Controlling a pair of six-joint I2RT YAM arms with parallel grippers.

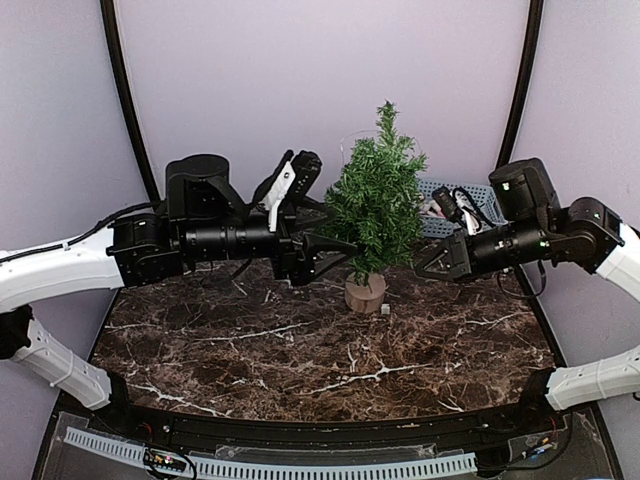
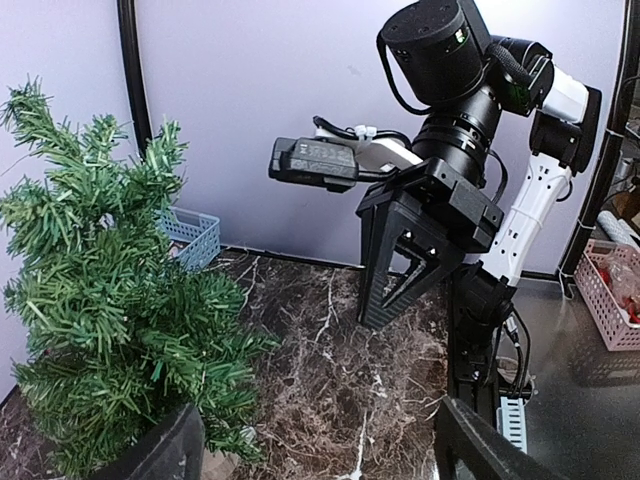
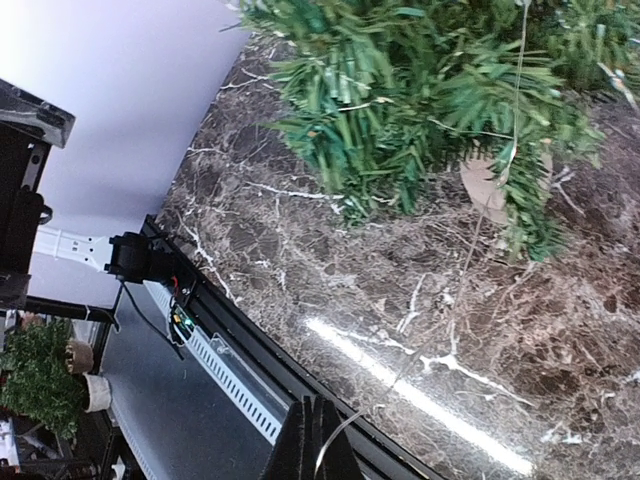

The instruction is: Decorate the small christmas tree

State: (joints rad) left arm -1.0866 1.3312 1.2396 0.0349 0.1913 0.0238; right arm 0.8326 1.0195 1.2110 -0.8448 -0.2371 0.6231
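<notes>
Top external: tree stands upright between both grippers.
Left gripper, nearer, open at its left side; right gripper closed on strand.

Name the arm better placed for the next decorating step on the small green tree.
Right, probably. The right end effector, shut, pinches a thin pale strand running into the bushy green miniature tree; the left end effector stands open and empty beside it.

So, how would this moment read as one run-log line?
left hand: open beside small christmas tree | right hand: shut on thin wire running to tree
</notes>
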